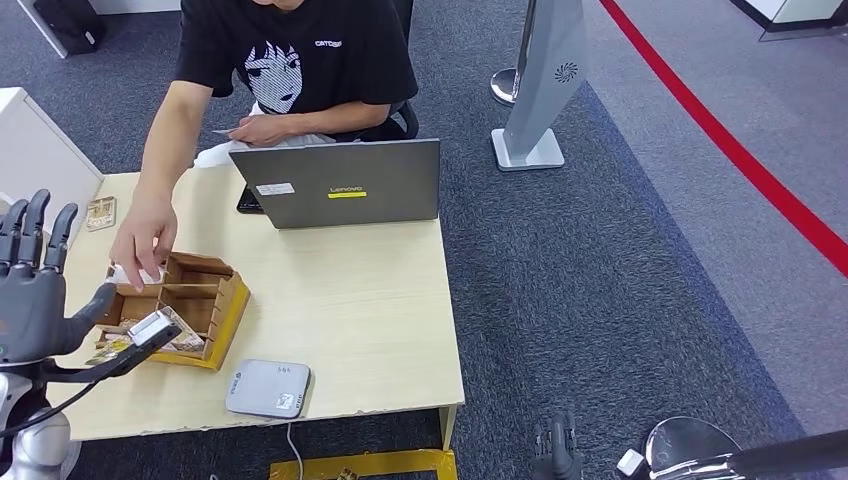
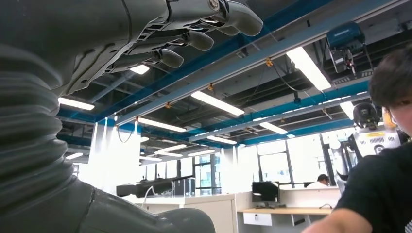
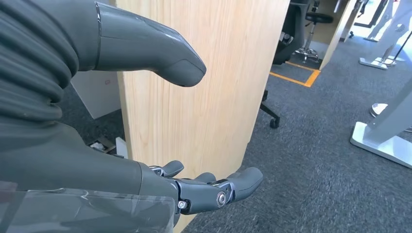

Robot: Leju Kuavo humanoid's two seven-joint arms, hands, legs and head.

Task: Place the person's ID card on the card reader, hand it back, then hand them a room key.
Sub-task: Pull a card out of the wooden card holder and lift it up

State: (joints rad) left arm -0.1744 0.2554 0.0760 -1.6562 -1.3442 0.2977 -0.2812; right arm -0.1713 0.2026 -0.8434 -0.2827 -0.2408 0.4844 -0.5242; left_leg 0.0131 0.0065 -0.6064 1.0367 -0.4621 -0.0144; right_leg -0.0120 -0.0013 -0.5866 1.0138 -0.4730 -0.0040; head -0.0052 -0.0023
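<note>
Left hand [image 1: 35, 285] hovering spread, holding nothing | right hand [image 3: 145, 121] hanging loose, holding nothing | reader [image 1: 268, 388] lying bare | person [image 1: 300, 60] reaching into box [image 1: 195, 305] | handovers seemingly pending

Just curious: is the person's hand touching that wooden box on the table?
Not touching. In the head view the person's hand hovers over the far left corner of the wooden box, fingers pointing down.

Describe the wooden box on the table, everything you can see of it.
The wooden box is a shallow open tray of light brown wood with yellowish outer sides, split by dividers into compartments. It lies flat near the table's left front. Cards lie in its near compartments. The person's hand hovers over its far left corner.
</note>
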